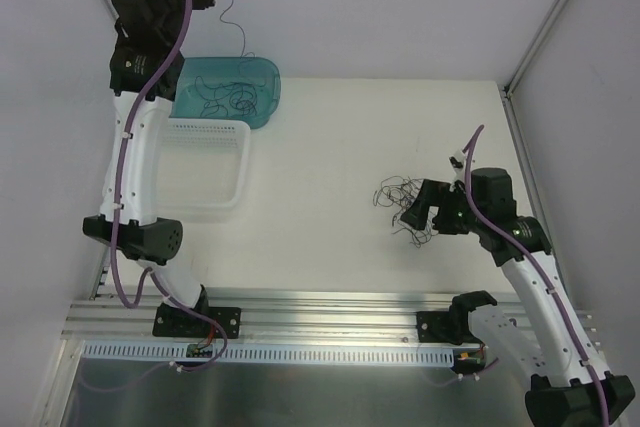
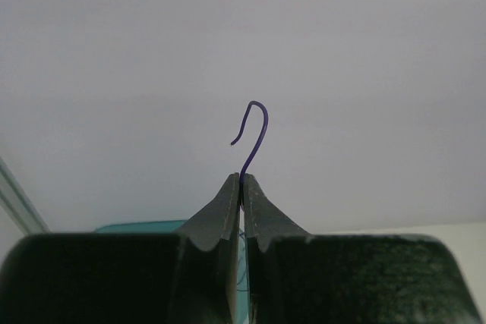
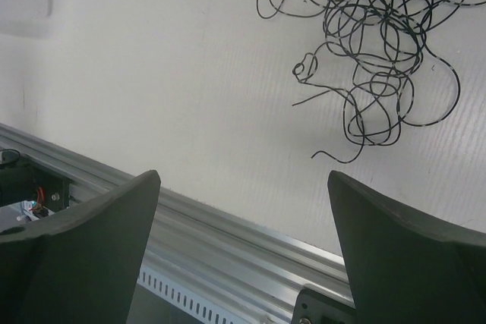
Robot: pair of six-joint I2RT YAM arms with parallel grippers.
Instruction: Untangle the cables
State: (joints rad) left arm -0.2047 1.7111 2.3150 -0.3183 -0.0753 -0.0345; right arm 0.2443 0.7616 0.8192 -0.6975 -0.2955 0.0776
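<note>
Looping hair-thin dark cables [image 3: 377, 32], curly tangled heap.

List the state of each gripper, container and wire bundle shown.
Left gripper: shut on one thin dark wire.
Right gripper: open, holding nothing.
Tangle of thin dark wires: knotted, lying on the table.
Teal translucent plastic bin: upright, holding several loose wires.
White plastic basket: upright, no wires visible inside.
</note>
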